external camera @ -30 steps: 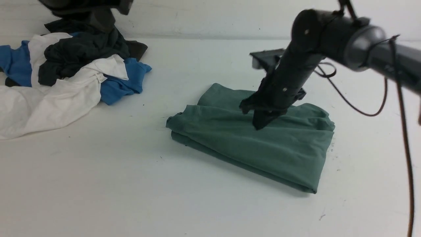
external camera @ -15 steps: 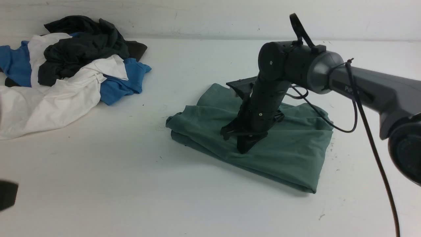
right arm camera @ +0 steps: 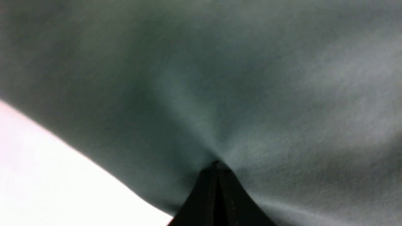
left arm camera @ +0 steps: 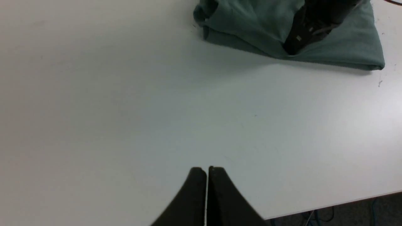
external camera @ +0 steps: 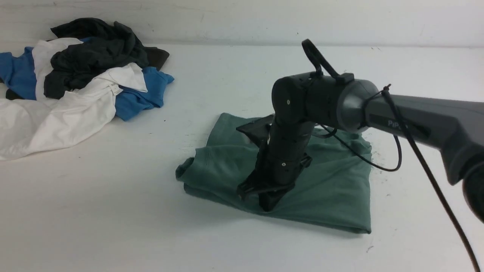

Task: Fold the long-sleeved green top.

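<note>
The green long-sleeved top (external camera: 332, 189) lies folded into a thick rectangle on the white table, right of centre. My right gripper (external camera: 268, 206) points down with its tip pressed into the top's near part, jaws shut together, no cloth visible between them. In the right wrist view the green fabric (right arm camera: 251, 78) puckers toward the gripper tip (right arm camera: 216, 163). My left gripper (left arm camera: 207, 169) is shut and empty over bare table, well apart from the top (left arm camera: 251, 28). The right gripper (left arm camera: 290, 50) also shows there. The logo and neck label are hidden.
A heap of blue, white and black garments (external camera: 75, 83) sits at the far left by the wall. The table's near edge (left arm camera: 345, 201) runs close behind my left gripper. The right arm's cable (external camera: 427, 170) hangs over the table's right side.
The right gripper has slid toward the near left, staying pressed on the green top, and the top has shifted and turned with it. The left arm has left the front view.
</note>
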Controlling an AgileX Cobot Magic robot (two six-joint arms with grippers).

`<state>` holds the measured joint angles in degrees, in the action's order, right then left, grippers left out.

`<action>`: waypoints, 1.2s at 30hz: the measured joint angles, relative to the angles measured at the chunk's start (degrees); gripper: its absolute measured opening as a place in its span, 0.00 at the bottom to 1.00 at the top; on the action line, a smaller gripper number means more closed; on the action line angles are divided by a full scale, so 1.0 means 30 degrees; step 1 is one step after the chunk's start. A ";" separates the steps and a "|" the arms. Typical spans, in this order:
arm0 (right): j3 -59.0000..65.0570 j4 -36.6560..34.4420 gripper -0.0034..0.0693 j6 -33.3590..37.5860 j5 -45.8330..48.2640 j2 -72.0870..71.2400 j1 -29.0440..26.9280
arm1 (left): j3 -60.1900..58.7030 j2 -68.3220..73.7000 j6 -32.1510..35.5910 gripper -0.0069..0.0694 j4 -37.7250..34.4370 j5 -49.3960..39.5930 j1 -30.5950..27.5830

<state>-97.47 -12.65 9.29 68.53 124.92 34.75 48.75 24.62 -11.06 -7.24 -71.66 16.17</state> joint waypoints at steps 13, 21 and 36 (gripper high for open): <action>0.0443 0.1145 0.03 -0.0557 0.0608 -0.5785 -0.0031 | 0.0000 0.0000 0.0000 0.09 0.0746 0.0840 0.0000; 0.0443 0.0317 0.03 -0.1341 0.0482 -0.4387 -0.0480 | 0.0000 0.0000 0.0060 0.09 0.0850 0.0845 0.0000; 0.0462 -0.0343 0.03 -0.1142 0.0199 -0.0415 0.1809 | 0.0000 0.0000 0.0074 0.09 0.0928 0.0268 0.0000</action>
<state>-96.08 -13.68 5.86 69.13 123.67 40.18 48.75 24.62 -10.84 -4.46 -70.86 16.17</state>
